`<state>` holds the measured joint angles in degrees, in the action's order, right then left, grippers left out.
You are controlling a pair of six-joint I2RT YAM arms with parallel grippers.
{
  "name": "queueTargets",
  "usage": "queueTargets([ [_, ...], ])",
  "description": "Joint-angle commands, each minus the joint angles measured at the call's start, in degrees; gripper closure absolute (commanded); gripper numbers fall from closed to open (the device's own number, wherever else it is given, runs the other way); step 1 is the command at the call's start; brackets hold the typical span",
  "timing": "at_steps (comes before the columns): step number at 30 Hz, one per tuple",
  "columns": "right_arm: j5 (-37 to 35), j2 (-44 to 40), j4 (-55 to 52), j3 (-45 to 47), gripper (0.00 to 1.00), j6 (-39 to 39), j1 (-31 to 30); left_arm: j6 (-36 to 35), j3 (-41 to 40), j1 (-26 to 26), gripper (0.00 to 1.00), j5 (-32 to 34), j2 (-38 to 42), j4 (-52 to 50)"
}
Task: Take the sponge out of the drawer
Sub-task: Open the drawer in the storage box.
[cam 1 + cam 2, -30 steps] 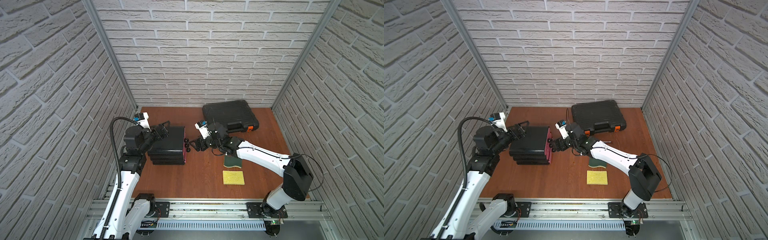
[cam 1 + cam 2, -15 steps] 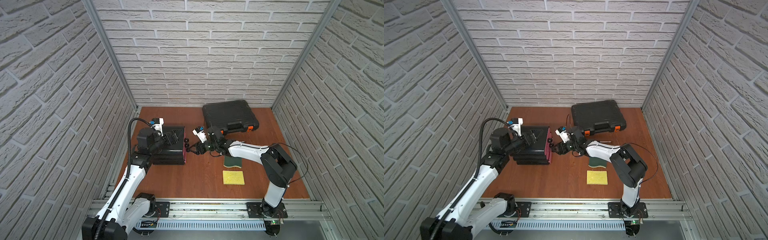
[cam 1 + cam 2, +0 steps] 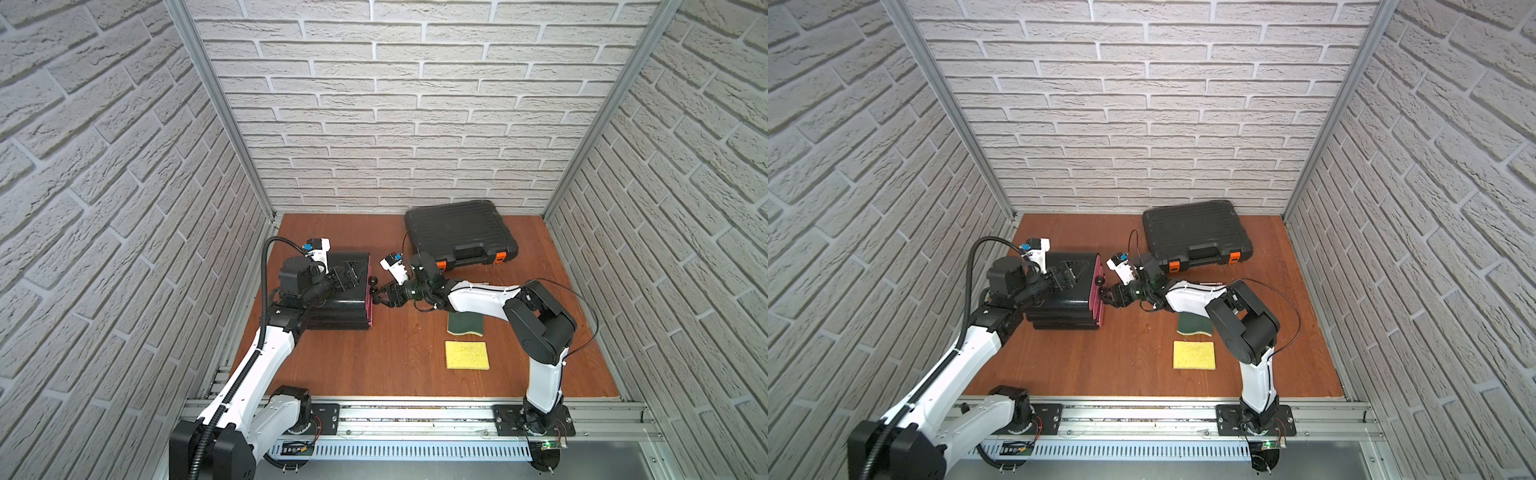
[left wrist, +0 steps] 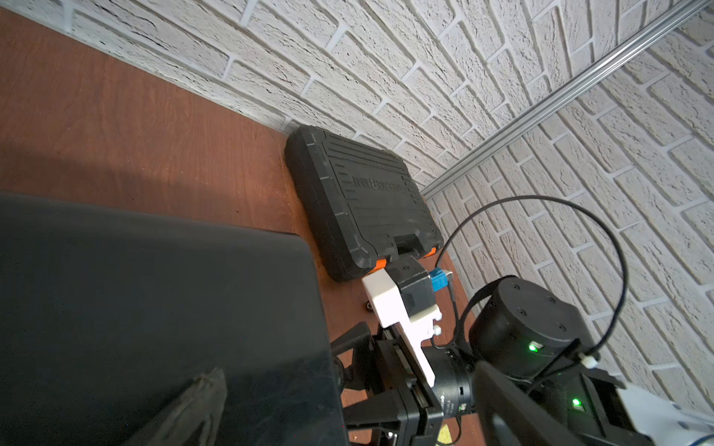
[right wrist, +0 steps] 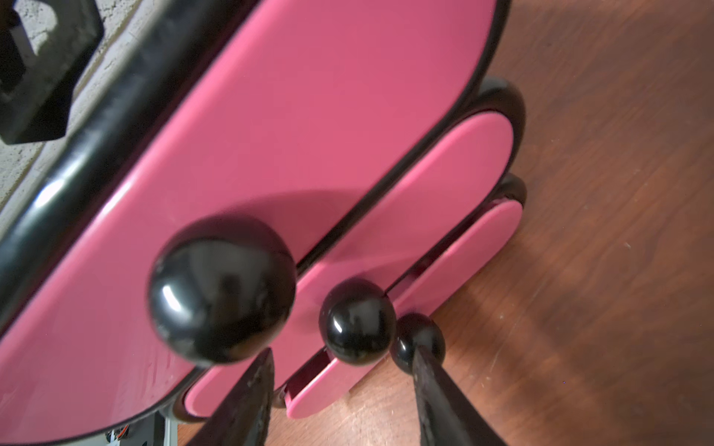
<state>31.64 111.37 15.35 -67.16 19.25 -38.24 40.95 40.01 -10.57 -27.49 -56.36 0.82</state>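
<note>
The drawer [image 3: 345,307] [image 3: 1067,307] is a black cabinet with three pink fronts [image 5: 309,135] and round black knobs, standing at the table's left. All fronts look pushed in, though a dark gap shows behind the lowest one. No sponge inside shows. My right gripper [image 3: 376,297] [image 3: 1105,299] [image 5: 344,349] is open at the knobs, with the middle knob [image 5: 357,322] just beyond its tips and the lowest knob [image 5: 417,340] at one fingertip [image 5: 425,359]. My left gripper [image 3: 349,276] [image 3: 1069,278] [image 4: 347,378] hangs wide open over the cabinet top [image 4: 154,309].
A green sponge [image 3: 465,324] [image 3: 1194,326] and a yellow sponge [image 3: 466,354] [image 3: 1195,354] lie on the wooden table right of the cabinet, under my right arm. A shut black tool case [image 3: 459,235] [image 3: 1196,232] [image 4: 363,200] with orange latches sits against the back wall.
My left arm has shifted a little to the right and lowered its gripper over the cabinet's top. My right arm folded at the elbow and its jaws have narrowed at the knobs.
</note>
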Motion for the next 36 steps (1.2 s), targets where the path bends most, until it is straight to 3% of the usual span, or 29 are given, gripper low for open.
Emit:
queueTargets([
  [1, 2.16, 1.18, 5.11, -1.87, 0.43, 0.61, 0.27, -0.52, -0.88, 0.13, 0.02, -0.55, -0.67, 3.11],
  [25, 7.0, 6.06, 8.14, -3.71, 0.54, 3.52, 0.8, 1.61, -3.19, 1.56, 0.02, -1.61, -4.07, 7.23],
  [26, 6.95, 6.05, 8.54, -3.47, 0.56, 3.66, 0.8, 1.83, -3.25, 1.54, 0.02, -1.74, -4.42, 7.7],
  [30, 6.14, 6.0, 8.69, -3.14, 0.8, 4.0, 0.89, 2.1, -2.92, 1.56, 0.02, -2.05, -6.35, 8.6],
  [36, 4.54, 4.09, 9.51, -0.52, 0.88, 4.03, 1.54, 2.45, -3.58, 2.24, 0.02, -2.13, -7.71, 9.54],
])
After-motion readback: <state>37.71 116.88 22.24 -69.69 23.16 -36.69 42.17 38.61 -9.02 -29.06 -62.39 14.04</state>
